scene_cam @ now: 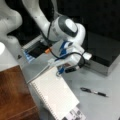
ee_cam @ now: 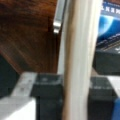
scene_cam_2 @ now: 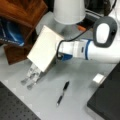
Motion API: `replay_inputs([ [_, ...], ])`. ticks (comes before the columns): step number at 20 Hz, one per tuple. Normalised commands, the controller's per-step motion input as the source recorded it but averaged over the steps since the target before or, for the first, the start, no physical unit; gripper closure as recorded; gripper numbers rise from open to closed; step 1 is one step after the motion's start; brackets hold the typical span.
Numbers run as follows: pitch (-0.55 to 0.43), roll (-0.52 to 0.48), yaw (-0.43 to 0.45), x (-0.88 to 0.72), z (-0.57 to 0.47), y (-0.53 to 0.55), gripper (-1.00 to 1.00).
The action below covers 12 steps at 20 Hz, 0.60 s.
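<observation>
Notebook held on edge in the claw

Notebook (scene_cam: 56,96) is the spiral-bound pad seen tilted in both front views, lifted off the grey worktop (scene_cam: 100,105) with its lower corner near a small grey-and-white patterned soft thing. In the wrist view its edge (ee_cam: 77,60) runs straight up between the dark pads, so the claw (scene_cam: 60,71) is judged to be clamped on the notebook at its upper edge. In a front view the pad (scene_cam_2: 45,48) hangs from the claw (scene_cam_2: 58,53) just beside the brown wooden shelf unit (scene_cam_2: 22,15), whose wood (ee_cam: 27,32) fills the wrist view beside the notebook, with a blue book (scene_cam_2: 11,33) lying inside it.

Care is called for because the pad is thin, wide and gripped near one edge only: it can be expected to swing or twist if the wrist is turned quickly. A slow, level motion is advised, with the flat face kept parallel to the shelf wall so that the spiral binding is not caught on the wood. Pressure is best kept steady, since loose pages may slip. A black pen (scene_cam: 93,91) lies on the worktop well apart from the notebook and need not be disturbed; it is also seen in a front view (scene_cam_2: 62,93).
</observation>
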Motion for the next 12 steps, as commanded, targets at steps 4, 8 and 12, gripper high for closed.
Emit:
replay_inputs([
  [4, 0.048, 0.045, 0.161, 0.01, 0.07, -0.19, -1.0],
  [8, 0.026, 0.083, 0.165, 0.09, 0.06, -0.17, -1.0],
  [12, 0.009, 0.078, 0.16, 0.08, 0.07, -0.15, -1.0],
])
